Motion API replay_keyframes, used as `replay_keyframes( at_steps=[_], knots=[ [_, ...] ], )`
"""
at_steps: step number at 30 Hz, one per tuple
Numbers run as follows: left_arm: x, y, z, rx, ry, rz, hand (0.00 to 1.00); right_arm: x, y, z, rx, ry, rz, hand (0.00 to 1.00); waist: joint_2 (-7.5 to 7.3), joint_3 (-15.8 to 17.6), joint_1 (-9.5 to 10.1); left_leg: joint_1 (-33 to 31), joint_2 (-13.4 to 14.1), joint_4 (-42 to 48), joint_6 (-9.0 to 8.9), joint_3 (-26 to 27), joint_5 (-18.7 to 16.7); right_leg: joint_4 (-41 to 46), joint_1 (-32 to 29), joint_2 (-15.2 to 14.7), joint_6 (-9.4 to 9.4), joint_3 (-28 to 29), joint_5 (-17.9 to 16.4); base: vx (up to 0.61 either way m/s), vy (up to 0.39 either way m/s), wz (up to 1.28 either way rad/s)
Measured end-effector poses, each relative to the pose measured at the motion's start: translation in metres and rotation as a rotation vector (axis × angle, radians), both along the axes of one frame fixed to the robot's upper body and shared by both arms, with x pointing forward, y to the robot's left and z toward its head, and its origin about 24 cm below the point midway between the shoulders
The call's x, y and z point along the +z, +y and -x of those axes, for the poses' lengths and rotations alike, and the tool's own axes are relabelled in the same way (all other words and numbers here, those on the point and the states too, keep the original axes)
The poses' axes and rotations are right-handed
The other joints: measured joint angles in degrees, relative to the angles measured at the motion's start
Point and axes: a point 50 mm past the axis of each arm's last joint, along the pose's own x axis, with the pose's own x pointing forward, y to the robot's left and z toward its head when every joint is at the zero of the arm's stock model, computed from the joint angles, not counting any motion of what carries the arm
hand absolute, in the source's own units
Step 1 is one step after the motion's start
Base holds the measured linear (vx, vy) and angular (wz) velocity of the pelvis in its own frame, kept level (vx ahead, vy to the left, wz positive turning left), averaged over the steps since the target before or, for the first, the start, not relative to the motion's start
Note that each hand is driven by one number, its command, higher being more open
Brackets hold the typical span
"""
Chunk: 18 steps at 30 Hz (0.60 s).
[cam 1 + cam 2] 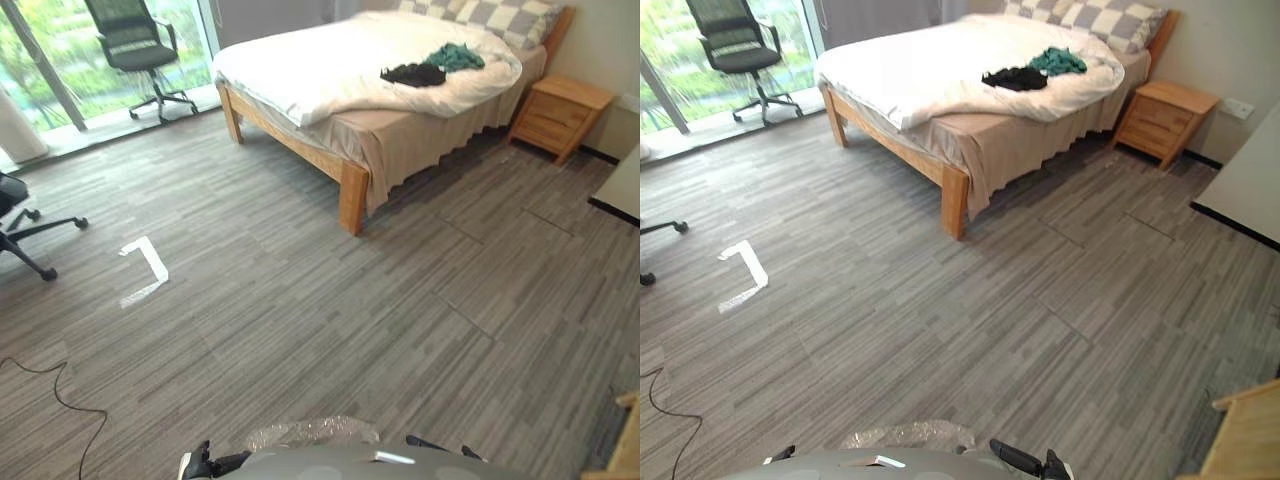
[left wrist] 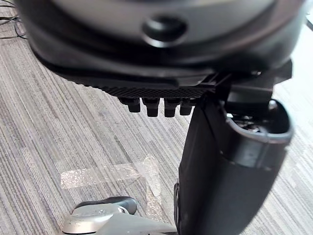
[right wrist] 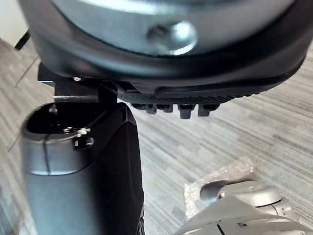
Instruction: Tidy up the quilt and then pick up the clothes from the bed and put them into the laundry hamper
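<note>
The bed [image 1: 352, 195] stood well apart from the robot, across a stretch of bare floor [image 1: 350, 330]. A white quilt [image 1: 330, 70] covered it, rumpled and sagging over the near side. On top of the quilt, near the checked pillows [image 1: 500, 15], lay a black garment [image 1: 413, 74] touching a teal garment [image 1: 455, 56].

The left robot hand [image 2: 225, 161] and the right robot hand [image 3: 83, 171] hung low over the floor, fingers relaxed and holding nothing.

The main risk, as I judged it, was the order of work. Because the clothes sat on the quilt, tugging it straight could slide them off the far edge or fold them under. They also lay deep on the mattress, so a reach from the near side could fall short or unbalance the robot. The wooden corner post could catch a leg on approach.
</note>
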Motion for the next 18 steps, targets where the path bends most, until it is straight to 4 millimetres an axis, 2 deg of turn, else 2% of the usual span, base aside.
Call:
replay_keyframes(
  at_steps=[5,15,18],
  knots=[
    [-0.0009,-0.0012,-0.0004,-0.045,0.018,-0.006,1.0,-0.0008,-0.0007,0.0045,-0.025,0.015,0.004,1.0,-0.24,1.11,-0.15,4.63,-1.48,-5.62,0.69,-1.74,2.5,-2.48,3.92,-1.14,0.11,-2.73,0.15,0.08,0.053,0.22],
    [-0.0004,0.0003,-0.0043,-0.058,0.011,-0.01,1.0,-0.0007,0.0002,-0.0034,0.007,0.011,0.016,1.0,-0.29,3.0,-0.12,8.16,-1.75,-8.43,0.43,-1.7,2.94,-3.07,6.31,-1.29,1.37,-3.1,-0.69,0.02,0.008,0.02],
    [-0.0004,0.0003,-0.0041,-0.062,0.012,-0.009,1.0,-0.0005,0.0003,-0.0048,0.03,0.011,0.023,1.0,-0.8,3.39,-0.13,8.33,-1.75,-9.06,0.49,-1.43,3.12,-3.09,6.17,-1.28,1.45,-2.93,-0.79,-0.07,-0.03,-0.03]
  ],
)
